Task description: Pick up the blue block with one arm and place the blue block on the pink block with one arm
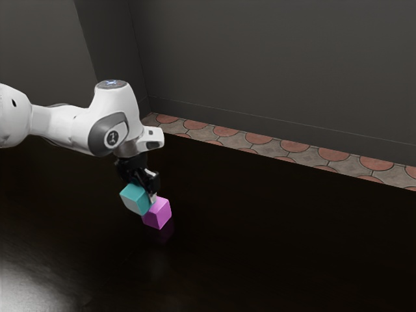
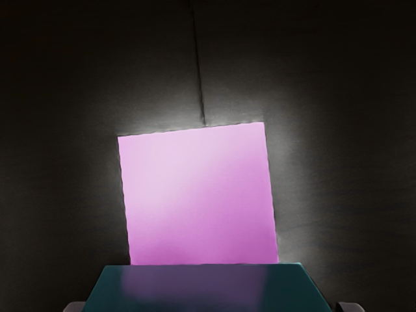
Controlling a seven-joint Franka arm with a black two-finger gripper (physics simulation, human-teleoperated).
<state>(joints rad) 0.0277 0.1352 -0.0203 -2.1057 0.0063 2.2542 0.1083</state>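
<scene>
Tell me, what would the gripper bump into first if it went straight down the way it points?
Probably the pink block. The gripper points down, shut on the blue block, with the pink block just below on the dark table. Depth is unclear, so it might catch only an edge.

The arm [image 1: 65,127] was white, round and fat. It had a grey round cap [image 1: 112,135] with a tiny mark on its side and a blue dot [image 1: 112,83] on top. The end effector [image 1: 145,187] was black.
</scene>
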